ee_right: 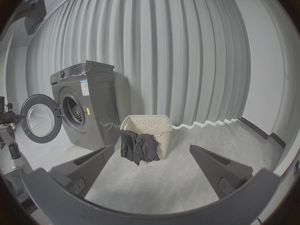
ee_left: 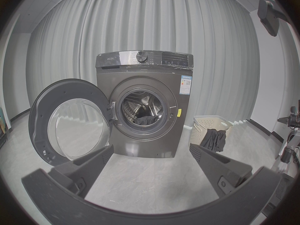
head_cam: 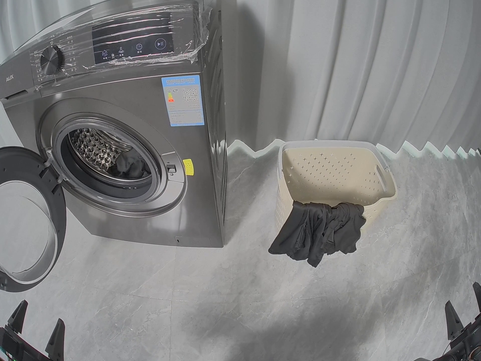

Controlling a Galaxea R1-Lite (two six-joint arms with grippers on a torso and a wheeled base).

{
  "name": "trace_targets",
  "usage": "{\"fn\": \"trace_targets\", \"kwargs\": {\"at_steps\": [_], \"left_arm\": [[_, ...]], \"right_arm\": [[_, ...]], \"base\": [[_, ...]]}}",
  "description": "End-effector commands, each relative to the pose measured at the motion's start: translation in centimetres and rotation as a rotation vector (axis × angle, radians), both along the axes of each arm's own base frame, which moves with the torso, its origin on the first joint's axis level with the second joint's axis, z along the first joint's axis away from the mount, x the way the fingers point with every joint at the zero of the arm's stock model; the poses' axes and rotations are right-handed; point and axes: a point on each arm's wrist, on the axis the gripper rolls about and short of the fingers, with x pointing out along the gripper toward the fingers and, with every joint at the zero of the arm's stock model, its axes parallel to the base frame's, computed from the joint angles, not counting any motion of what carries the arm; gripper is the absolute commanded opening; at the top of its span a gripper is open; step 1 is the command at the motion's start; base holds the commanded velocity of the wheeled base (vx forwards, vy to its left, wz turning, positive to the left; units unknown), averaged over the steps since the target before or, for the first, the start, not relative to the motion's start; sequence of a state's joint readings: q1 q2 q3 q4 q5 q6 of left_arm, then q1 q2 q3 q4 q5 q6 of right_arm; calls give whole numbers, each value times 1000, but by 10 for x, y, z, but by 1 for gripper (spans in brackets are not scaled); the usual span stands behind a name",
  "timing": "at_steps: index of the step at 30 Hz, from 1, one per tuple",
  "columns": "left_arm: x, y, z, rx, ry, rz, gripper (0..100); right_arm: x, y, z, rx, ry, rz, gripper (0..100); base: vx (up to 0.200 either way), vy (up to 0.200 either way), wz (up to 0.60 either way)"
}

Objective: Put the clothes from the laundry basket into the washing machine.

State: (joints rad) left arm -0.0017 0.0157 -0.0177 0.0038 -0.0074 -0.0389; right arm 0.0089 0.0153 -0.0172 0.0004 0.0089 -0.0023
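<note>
A grey front-loading washing machine [head_cam: 130,141] stands at the left with its round door [head_cam: 27,219] swung wide open. A dark garment [head_cam: 131,164] lies inside the drum. To its right on the floor sits a cream laundry basket [head_cam: 334,176], and a dark grey garment [head_cam: 320,229] hangs over its near rim. My left gripper [head_cam: 36,323] sits open and empty low at the left, well short of the machine. My right gripper [head_cam: 466,307] is open and empty low at the right, some way from the basket. The left wrist view faces the drum [ee_left: 142,108]; the right wrist view faces the basket [ee_right: 150,130].
White curtains [head_cam: 350,56] hang behind the machine and basket. Pale marble-look floor [head_cam: 240,297] spreads open between the grippers and both objects. The open door juts out toward my left side.
</note>
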Motion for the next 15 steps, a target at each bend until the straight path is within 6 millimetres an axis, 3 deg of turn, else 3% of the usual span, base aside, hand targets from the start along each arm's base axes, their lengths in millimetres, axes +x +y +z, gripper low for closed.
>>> {"fn": "trace_targets", "kwargs": {"at_steps": [1, 5, 15], "left_arm": [[0, 0, -4, 1, 0, 0, 100], [0, 0, -4, -1, 0, 0, 100], [0, 0, -4, -1, 0, 1, 100]], "right_arm": [[0, 0, -5, -1, 1, 1, 100], [0, 0, -5, -1, 0, 2, 100], [0, 0, -5, 1, 2, 1, 100]], "base": [[200, 0, 0], [200, 0, 0], [0, -20, 0]]}}
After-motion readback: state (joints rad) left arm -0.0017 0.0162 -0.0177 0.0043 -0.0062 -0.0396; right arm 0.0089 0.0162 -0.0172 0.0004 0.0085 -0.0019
